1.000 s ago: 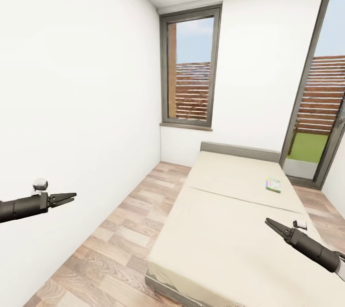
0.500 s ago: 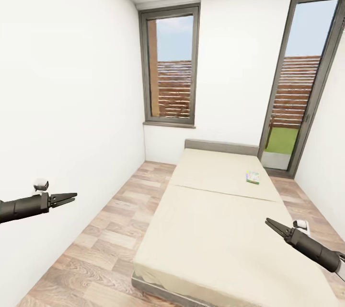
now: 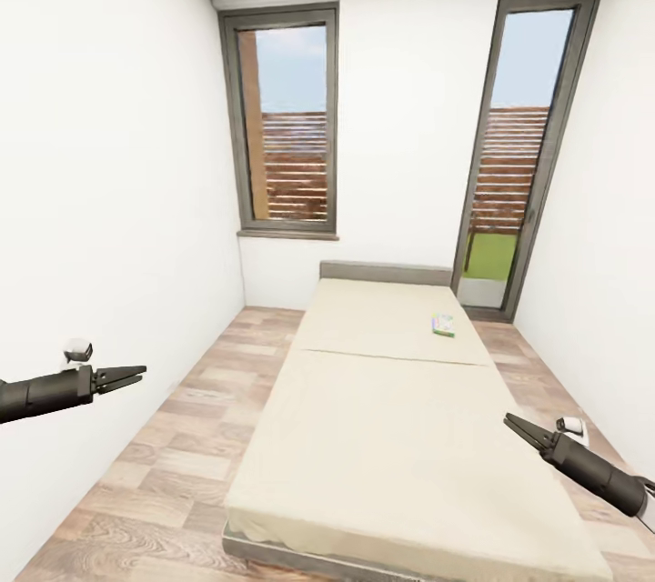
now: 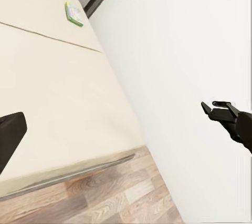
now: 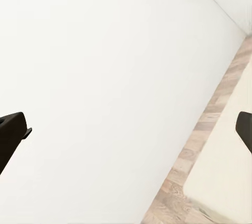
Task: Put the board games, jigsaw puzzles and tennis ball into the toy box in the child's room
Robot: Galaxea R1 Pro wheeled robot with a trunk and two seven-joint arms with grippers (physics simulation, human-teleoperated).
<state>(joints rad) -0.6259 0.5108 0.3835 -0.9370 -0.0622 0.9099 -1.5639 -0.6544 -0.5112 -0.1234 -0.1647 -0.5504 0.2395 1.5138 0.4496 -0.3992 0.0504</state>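
Note:
The bed (image 3: 391,418) with its plain beige mattress runs away from me down the middle of the child's room. One board game (image 3: 443,325), a small flat green and white box, lies on the mattress near the far right, close to the grey headboard; it also shows in the left wrist view (image 4: 74,13). My left gripper (image 3: 136,375) hangs open over the floor left of the bed. My right gripper (image 3: 511,423) is open and empty over the bed's near right corner, far from the box. The table, toy box, jigsaw puzzles and tennis ball are out of view.
White walls close in on both sides. A tall grey-framed window (image 3: 287,118) and a glass door (image 3: 514,145) stand in the far wall. A strip of wood-plank floor (image 3: 173,436) runs along the bed's left side, and a narrower one (image 3: 564,400) along its right.
The whole picture has shifted left, so the camera has turned right. The bed now sits in the middle and the right wall shows. Both grippers keep the same pose.

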